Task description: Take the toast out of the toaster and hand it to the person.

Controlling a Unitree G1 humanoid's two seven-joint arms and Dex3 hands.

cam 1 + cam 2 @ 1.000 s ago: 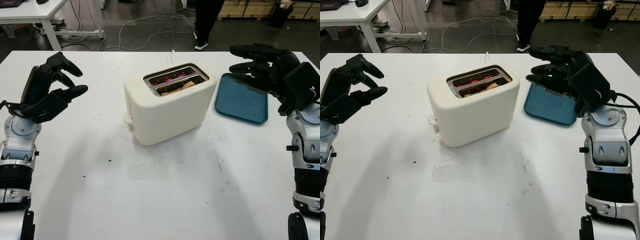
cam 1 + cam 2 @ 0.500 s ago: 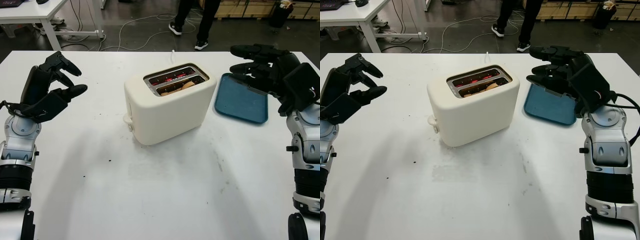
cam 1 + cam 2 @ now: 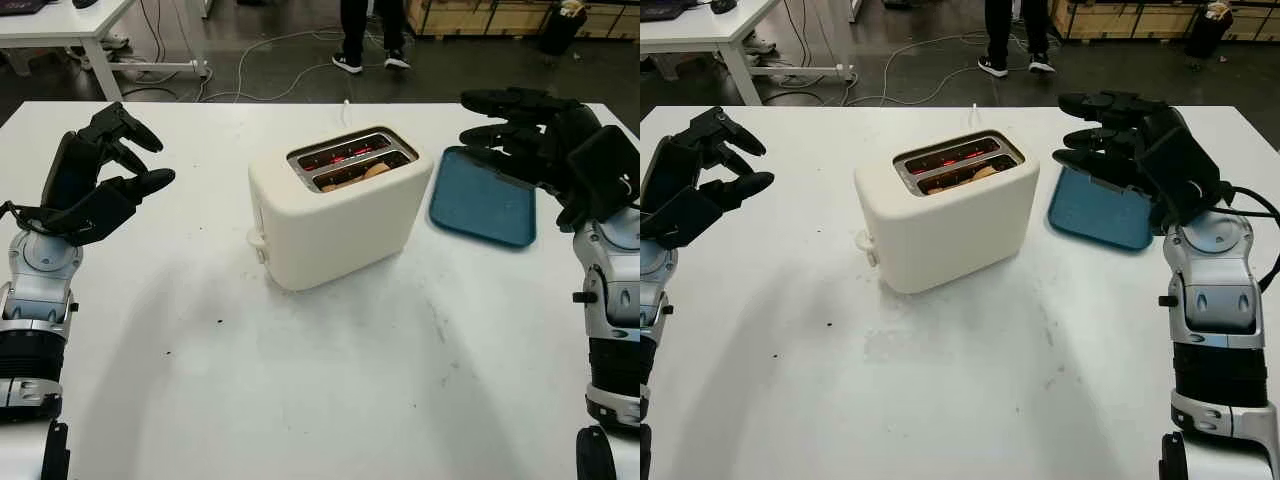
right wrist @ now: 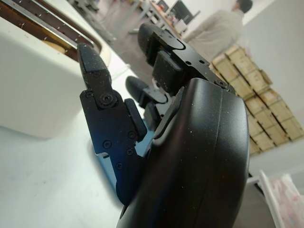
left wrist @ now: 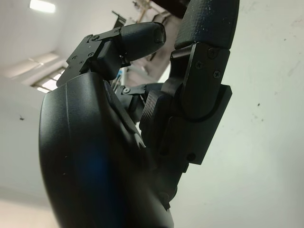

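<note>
The toaster (image 3: 338,205) stands at the middle of the white table (image 3: 330,400); it is taken as the landmark for all places below. The toast (image 3: 372,171) is seated in the nearer slot, toward its right end, with only its top edge showing; the farther slot glows red.

The right hand (image 3: 1110,135) is held in the air to the right of the toaster, above the blue tray (image 3: 1100,210); it is released and grasps nothing. The left hand (image 3: 105,180) is held well to the left of the toaster, likewise grasping nothing. A person's legs (image 3: 364,30) are seen on the floor beyond the toaster, past the far table edge.

The step in hand is judged to be the wait for the toast; extraction has not begun. The right hand is the better placed; after the wait it should be brought over the nearer slot from above, and the fingers aligned with the slot's length; the toast should be pinched by its exposed edge and drawn straight upward. Contact with the glowing slot is to be avoided; the toaster may shift if pushed sideways.
</note>
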